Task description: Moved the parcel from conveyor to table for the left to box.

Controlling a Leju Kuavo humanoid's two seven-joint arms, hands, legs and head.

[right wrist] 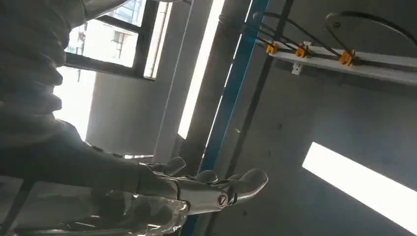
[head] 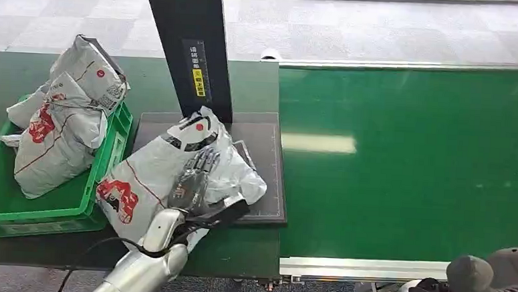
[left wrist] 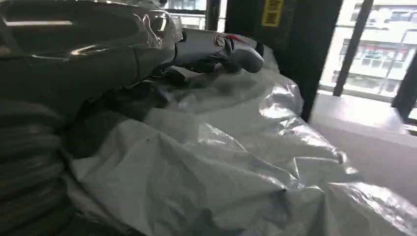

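- Currently, the parcel (a grey plastic mailer with red print) lies on the dark mat at the centre of the table, at about 9 o'clock from the green conveyor and just beside it.
- The left hand rests flat on top of the parcel; its fingers are extended and slightly apart, pointing toward 12 o'clock, pressing on the wrapping rather than closing around it.
- In the left wrist view the crumpled wrapping lies directly under the hand, with a fingertip touching it.
- The right hand is raised with the ceiling behind it; its fingers are extended, apart, and hold nothing.
- The green crate stands at 9 o'clock from the parcel, touching it, and holds several similar bagged parcels.
- A black upright post stands at 12 o'clock from the parcel, at the rear edge of the mat.
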